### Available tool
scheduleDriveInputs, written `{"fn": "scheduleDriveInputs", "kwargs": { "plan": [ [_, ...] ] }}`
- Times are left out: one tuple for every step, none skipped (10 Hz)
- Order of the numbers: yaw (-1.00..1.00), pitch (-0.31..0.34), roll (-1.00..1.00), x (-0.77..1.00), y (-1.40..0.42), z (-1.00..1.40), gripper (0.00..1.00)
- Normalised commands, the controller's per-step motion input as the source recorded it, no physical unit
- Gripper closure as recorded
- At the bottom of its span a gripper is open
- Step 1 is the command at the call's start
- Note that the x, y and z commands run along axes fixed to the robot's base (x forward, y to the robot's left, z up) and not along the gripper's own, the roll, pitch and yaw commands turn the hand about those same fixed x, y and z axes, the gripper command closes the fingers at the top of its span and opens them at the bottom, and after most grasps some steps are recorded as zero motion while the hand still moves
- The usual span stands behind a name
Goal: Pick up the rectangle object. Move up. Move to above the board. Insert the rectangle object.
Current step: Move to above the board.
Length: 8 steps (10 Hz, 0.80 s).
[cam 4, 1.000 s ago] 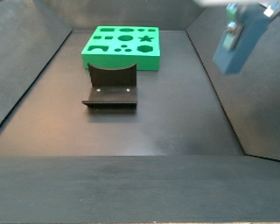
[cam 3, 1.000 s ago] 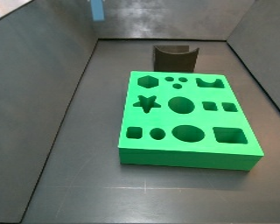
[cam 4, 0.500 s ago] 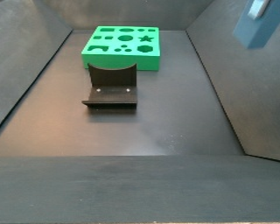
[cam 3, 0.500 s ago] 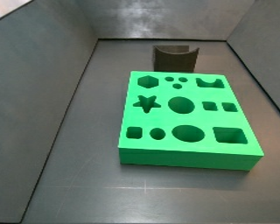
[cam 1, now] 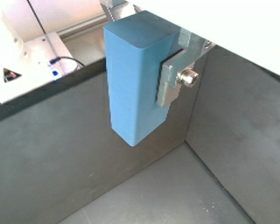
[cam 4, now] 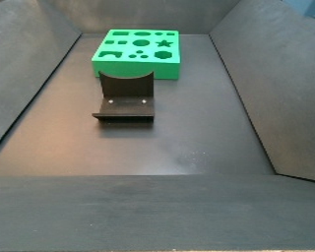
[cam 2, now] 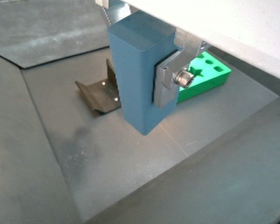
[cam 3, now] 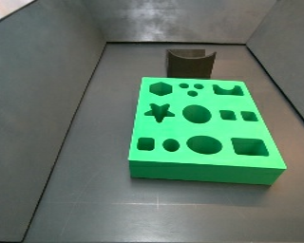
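In both wrist views my gripper [cam 1: 143, 87] [cam 2: 143, 85] is shut on the rectangle object [cam 1: 130, 61] [cam 2: 133, 74], a light-blue block that hangs upright between the fingers. One silver finger [cam 1: 173, 77] [cam 2: 168, 84] presses its side; the other is hidden behind the block. The block hangs high above the floor. The green board [cam 3: 203, 123] [cam 4: 138, 52] lies flat on the floor with several shaped cutouts. A corner of it shows beyond the block in a wrist view [cam 2: 209, 72]. The gripper is out of view in both side views, and only a bit of the block shows at the top right corner of one.
The dark fixture [cam 3: 189, 62] [cam 4: 125, 96] stands on the floor right beside one edge of the board; it also shows in a wrist view [cam 2: 98, 93]. Grey walls enclose the floor on all sides.
The gripper with the blue block has risen: it showed at the top of both side views 1.0 s ago and has now left one and almost left the other.
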Motion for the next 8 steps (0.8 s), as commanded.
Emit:
{"fn": "scheduleDriveInputs", "kwargs": {
  "plan": [
    [0.01,0.08,0.03,-0.21,0.01,0.83,1.0],
    [0.01,0.079,0.04,-0.22,0.0,0.68,1.0],
    [0.0,0.076,0.04,-0.22,0.0,0.58,1.0],
    [0.0,0.072,0.03,-0.22,0.0,0.34,1.0],
    [0.0,0.071,0.03,-0.21,0.0,0.24,1.0],
    [0.0,0.068,0.02,-0.21,0.0,0.05,1.0],
    [0.0,0.06,0.02,-0.2,0.0,0.01,1.0],
    [0.0,0.058,0.02,-0.2,0.0,0.02,1.0]
  ]
}}
